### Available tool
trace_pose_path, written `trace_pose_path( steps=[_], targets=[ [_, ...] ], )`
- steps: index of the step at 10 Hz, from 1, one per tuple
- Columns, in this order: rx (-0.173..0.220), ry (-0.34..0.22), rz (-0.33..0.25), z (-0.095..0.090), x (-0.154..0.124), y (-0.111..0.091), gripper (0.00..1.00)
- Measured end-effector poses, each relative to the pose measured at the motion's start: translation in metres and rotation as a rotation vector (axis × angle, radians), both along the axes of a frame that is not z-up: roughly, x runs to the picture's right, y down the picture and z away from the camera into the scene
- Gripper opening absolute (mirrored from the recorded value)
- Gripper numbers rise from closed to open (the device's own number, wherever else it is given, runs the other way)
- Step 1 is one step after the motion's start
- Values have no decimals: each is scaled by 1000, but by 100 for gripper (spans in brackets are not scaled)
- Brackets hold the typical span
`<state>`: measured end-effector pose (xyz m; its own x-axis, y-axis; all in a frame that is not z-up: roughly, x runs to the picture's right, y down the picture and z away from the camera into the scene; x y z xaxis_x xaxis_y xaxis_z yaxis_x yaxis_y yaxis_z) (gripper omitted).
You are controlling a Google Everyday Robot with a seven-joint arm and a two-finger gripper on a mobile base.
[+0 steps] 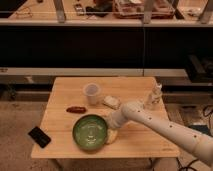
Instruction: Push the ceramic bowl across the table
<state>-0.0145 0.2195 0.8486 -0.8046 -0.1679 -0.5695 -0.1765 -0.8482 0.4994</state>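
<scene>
While pressed low against the side of the ceramic bowl that faces the bench's right edge, set for a shove and not for a lift: so the tool, at the end of an arm slanting in from the front right corner of the bench. Cannot tell how wide the tool stands; hidden at the rim. Kept down at rim height, probably so that force goes into the wall of the bowl and slides it flat instead of tipping it. Bowl upright, green, empty as far as can be seen, close to the front edge and somewhat toward the left edge. Tool touching or just beside it, on the side toward the right edge, between bowl and bench centre. Pale yellowish patch just at the contact, nature unclear. Judged mid-push, heading toward the left edge. Near the far edge and clear of that path: a cup and a small white object. Closer, just behind the bowl, a reddish-brown item. At the front left corner, a black phone, likely the thing to mind if pushed much further. Near the right edge, a small bottle, just beside the arm.
</scene>
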Motion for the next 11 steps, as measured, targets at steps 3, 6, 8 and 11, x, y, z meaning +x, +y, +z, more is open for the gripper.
trace_pose_path(
  steps=[3, 6, 8, 11],
  targets=[
    [-19, -42, -22, -5, -40, -8, 80],
    [-57, -72, -67, 0, -74, -6, 80],
    [-78, -117, -99, 1, -101, -5, 80],
    [-93, -159, -133, -1, -129, -10, 80]
  ],
)
